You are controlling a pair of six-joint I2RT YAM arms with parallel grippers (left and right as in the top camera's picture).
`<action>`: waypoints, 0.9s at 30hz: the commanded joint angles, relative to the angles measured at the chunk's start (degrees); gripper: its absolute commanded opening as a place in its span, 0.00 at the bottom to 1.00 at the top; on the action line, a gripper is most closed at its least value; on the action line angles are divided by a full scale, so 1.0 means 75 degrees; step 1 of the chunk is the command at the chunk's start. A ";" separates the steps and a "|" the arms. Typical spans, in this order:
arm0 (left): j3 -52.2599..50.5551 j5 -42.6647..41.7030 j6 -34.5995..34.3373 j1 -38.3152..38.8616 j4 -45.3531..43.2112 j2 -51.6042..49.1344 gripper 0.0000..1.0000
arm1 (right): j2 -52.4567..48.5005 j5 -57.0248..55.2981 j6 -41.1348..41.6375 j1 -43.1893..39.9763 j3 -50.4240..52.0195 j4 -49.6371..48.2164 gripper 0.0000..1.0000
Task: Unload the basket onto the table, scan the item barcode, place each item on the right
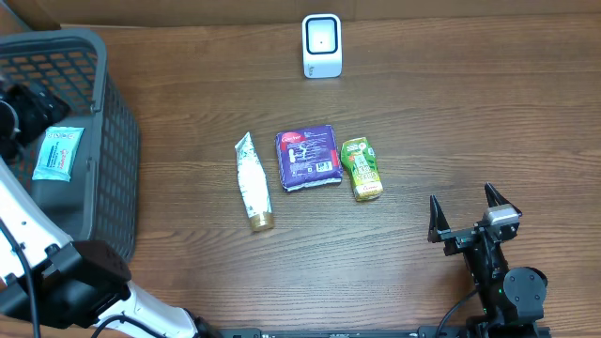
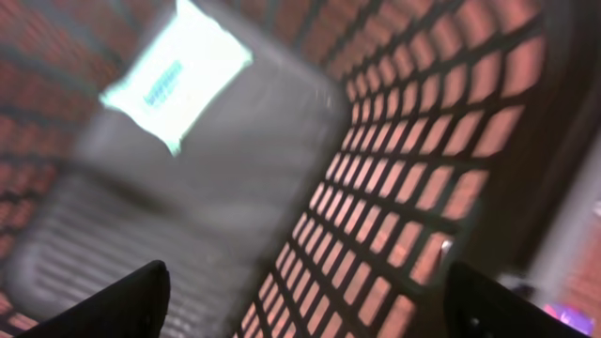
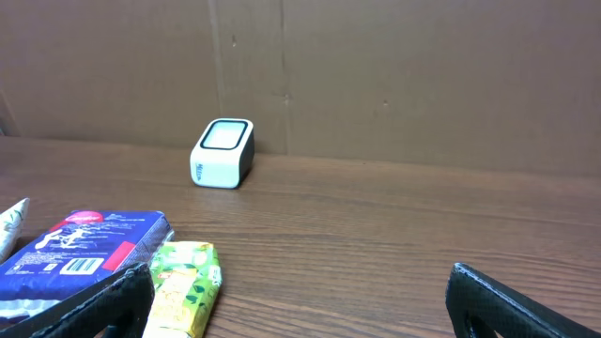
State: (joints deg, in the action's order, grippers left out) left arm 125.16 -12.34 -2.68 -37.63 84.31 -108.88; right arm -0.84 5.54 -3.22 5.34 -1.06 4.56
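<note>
Farther from the lens than the left one in the overhead view, the right gripper sat at the lower right of the frame, its jaws spread wide and holding nothing. At the upper left, the left gripper hung over the basket, jaws likewise parted and empty. 1 blue-and-white packet lay loose on the basket floor beneath it.

Across the middle of the frame lay 3 items waiting for a scan: 1 tube, 1 purple pack and 1 green pouch just beside it. 1 scanner stood at the top centre, well apart from them.

All 3 looked light and squashy to me, with their film wrap likely slippery. I would have pinched the green pouch lightly across its narrow sides, leaving the printed faces free. Where its barcode sat, I could not tell.
</note>
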 commanded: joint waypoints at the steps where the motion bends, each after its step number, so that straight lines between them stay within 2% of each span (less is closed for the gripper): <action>1: -0.0702 -0.0073 0.0119 0.0125 -0.0312 -0.0093 0.82 | 0.0090 -0.0052 -0.0023 0.0038 0.0079 -0.0032 1.00; 9: -0.2087 0.0548 0.0242 0.0122 -0.1419 0.0583 0.80 | 0.0090 -0.0050 -0.0023 0.0038 0.0079 -0.0032 1.00; 16: -0.4843 0.0729 0.0262 -0.0128 -0.3576 0.2200 0.82 | 0.0090 -0.0050 -0.0020 0.0038 0.0079 -0.0032 1.00; 20: -0.6065 0.0796 0.0883 -0.0230 -0.4776 0.2582 0.82 | 0.0090 -0.0050 -0.0023 0.0038 0.0079 -0.0032 1.00; 24: -0.6534 0.1166 0.1405 -0.0239 -0.5662 0.2413 0.98 | 0.0090 -0.0050 -0.0023 0.0038 0.0079 -0.0032 1.00; 27: -0.6537 0.1160 0.1772 -0.0236 -0.5998 0.2229 1.00 | 0.0090 -0.0050 -0.0023 0.0038 0.0079 -0.0032 1.00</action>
State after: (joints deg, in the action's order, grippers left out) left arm 76.38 -5.06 5.74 -39.38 40.80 -91.11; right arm -0.84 5.52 -3.22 5.34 -1.06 4.56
